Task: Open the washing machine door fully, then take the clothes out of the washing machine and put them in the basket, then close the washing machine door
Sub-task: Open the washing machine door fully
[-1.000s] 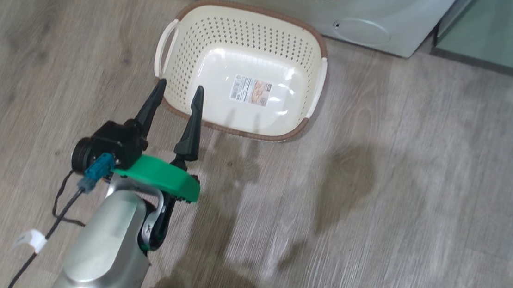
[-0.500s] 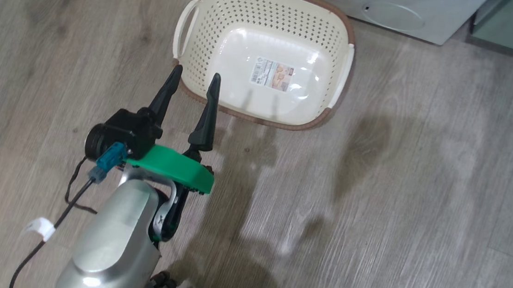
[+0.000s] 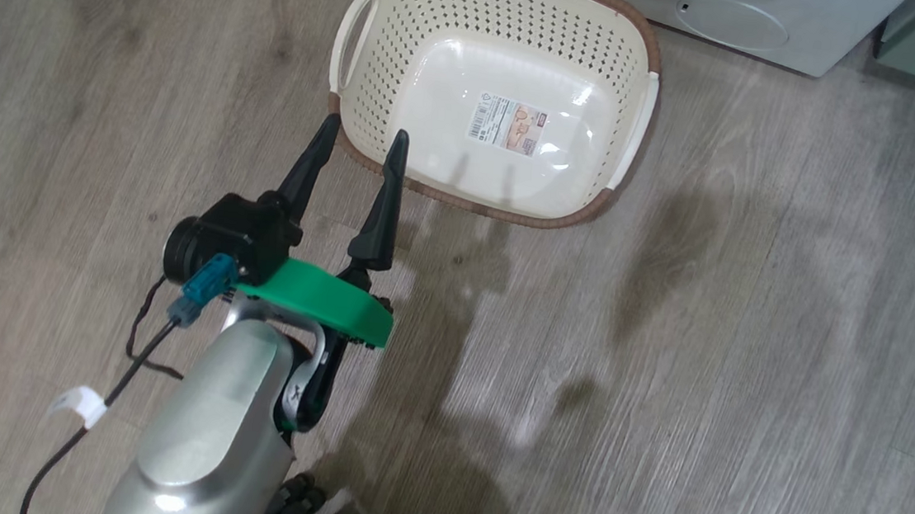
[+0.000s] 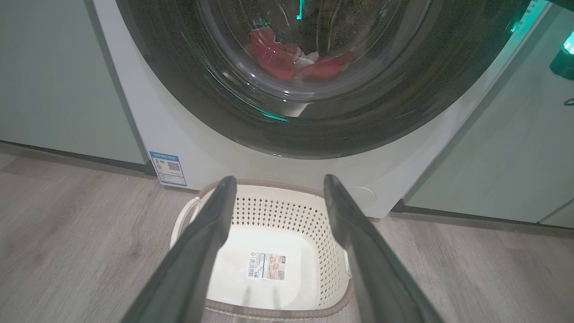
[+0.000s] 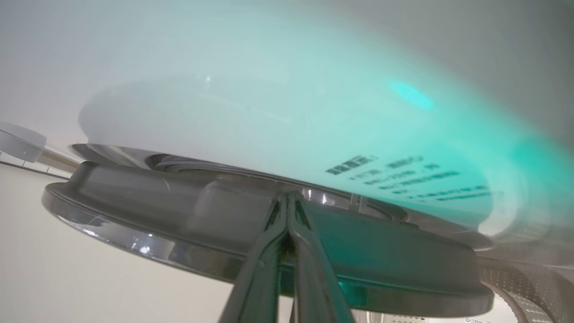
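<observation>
— While my left gripper hangs wide open, empty, at 7 o'clock of the basket, where's the right gripper?
— Pinched shut on nothing, tips at the door. Clothes lie beyond, behind glass. I fear a slip lets it swing shut.

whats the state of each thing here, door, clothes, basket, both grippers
door: across the opening, not fully open; shut or just ajar, cannot tell
clothes: inside the drum, seen through the glass
basket: upright on the floor by the washer, empty
left gripper: open, holding nothing, by the basket's near rim
right gripper: shut, tips at the door's rim
</observation>
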You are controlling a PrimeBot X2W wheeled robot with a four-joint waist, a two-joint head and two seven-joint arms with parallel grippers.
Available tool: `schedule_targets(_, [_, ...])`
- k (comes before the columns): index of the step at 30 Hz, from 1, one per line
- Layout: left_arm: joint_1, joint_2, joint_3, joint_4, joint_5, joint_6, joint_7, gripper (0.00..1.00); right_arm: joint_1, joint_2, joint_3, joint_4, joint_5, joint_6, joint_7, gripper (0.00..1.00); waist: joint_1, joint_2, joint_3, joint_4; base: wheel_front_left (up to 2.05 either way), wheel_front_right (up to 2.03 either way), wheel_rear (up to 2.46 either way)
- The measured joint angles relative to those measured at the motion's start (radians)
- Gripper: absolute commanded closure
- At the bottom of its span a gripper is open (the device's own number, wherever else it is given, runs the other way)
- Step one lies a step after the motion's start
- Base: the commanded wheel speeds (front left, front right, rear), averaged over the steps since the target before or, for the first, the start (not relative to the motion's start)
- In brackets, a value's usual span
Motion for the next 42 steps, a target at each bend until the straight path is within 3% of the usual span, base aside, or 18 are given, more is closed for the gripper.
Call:
schedule_targets(13, [-0.006, 0.000, -0.006, -0.005, -0.007, 0.007, 0.000, 0.00, 0.000, -0.008, 0.038, -0.033, 0.026, 0.000, 0.085, 1.00, 0.0000, 0.0000, -0.007, 0.011, 0.00, 0.00, 0.00])
schedule_targets(21, [-0.001, -0.001, 0.006, 0.012, -0.005, 0.005, 0.000, 0.00, 0.108, 0.001, 0.073, -0.094, 0.057, 0.000, 0.158, 1.00, 0.0000, 0.0000, -0.060, 0.009, 0.00, 0.00, 0.00])
schedule_targets(32, [0.074, 0.000, 0.073, 0.057, 0.059, -0.038, 0.000, 0.00, 0.341, 0.098, 0.114, -0.172, 0.108, 0.000, 0.225, 1.00, 0.0000, 0.0000, -0.196, 0.014, 0.00, 0.00, 0.00])
schedule_targets(42, [0.161, 0.001, 0.097, 0.087, 0.085, -0.063, 0.000, 0.00, 0.510, 0.195, 0.144, -0.203, 0.111, 0.000, 0.252, 1.00, 0.0000, 0.0001, -0.333, 0.066, 0.00, 0.00, 0.00])
